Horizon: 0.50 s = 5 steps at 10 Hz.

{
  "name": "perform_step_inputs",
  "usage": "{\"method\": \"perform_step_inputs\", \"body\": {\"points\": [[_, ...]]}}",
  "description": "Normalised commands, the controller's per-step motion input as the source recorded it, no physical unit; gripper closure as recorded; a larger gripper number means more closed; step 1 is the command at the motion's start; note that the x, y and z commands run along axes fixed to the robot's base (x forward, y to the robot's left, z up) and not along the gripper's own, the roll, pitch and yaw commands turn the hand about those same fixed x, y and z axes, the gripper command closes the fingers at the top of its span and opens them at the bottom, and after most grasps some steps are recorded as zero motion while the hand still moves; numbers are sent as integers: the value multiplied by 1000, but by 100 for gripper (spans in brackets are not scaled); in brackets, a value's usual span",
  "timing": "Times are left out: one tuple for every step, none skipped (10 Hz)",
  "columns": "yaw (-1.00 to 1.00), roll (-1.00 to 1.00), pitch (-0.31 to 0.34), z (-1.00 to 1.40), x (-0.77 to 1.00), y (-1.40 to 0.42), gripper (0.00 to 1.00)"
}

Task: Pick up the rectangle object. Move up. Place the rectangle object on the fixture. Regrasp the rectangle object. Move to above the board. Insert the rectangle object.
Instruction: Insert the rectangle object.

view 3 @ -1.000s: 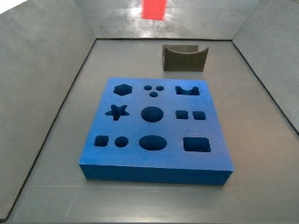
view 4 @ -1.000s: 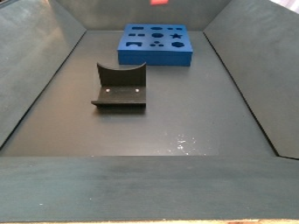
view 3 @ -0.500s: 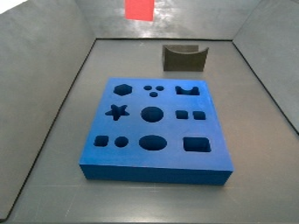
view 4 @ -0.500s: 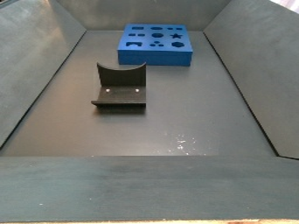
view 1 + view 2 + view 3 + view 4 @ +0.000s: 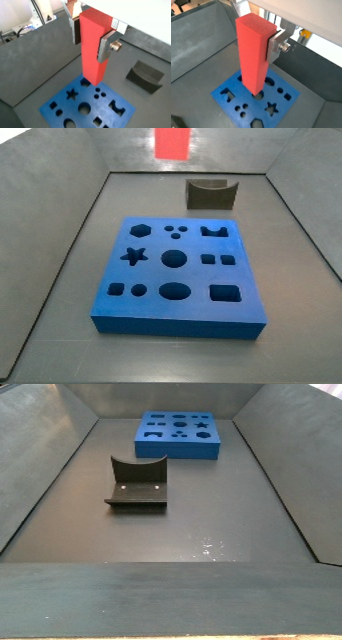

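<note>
My gripper (image 5: 91, 40) is shut on the rectangle object (image 5: 92, 47), a long red-orange block held upright between the silver fingers (image 5: 107, 46). It also shows in a wrist view (image 5: 254, 52). The block hangs high above the blue board (image 5: 83, 105), which shows in both wrist views (image 5: 254, 102) and both side views (image 5: 177, 273) (image 5: 177, 434). In a side view only the block's lower end (image 5: 173, 142) shows at the top edge; the gripper is out of frame there. The dark fixture (image 5: 211, 194) (image 5: 138, 482) stands empty behind the board.
Grey tray walls (image 5: 67, 238) slope up around the floor on all sides. The board's cutouts include a star (image 5: 132, 255), circles, squares and a hexagon. The tray's near rim (image 5: 160, 599) crosses the front of a side view.
The block's lower end shifted left and then back right along the top edge of the side view. The board and fixture have not moved.
</note>
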Motion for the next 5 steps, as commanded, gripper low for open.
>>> {"method": "perform_step_inputs", "body": {"points": [[74,-217,-89,-94,331,-200,100],[66,-214,-97,-111,337,-191,100],[83,-206,-120,-166,329,-177,100],[103,-169,-157,-197,331,-203,100],[100,-140,-160,-237,354,-249,100]]}}
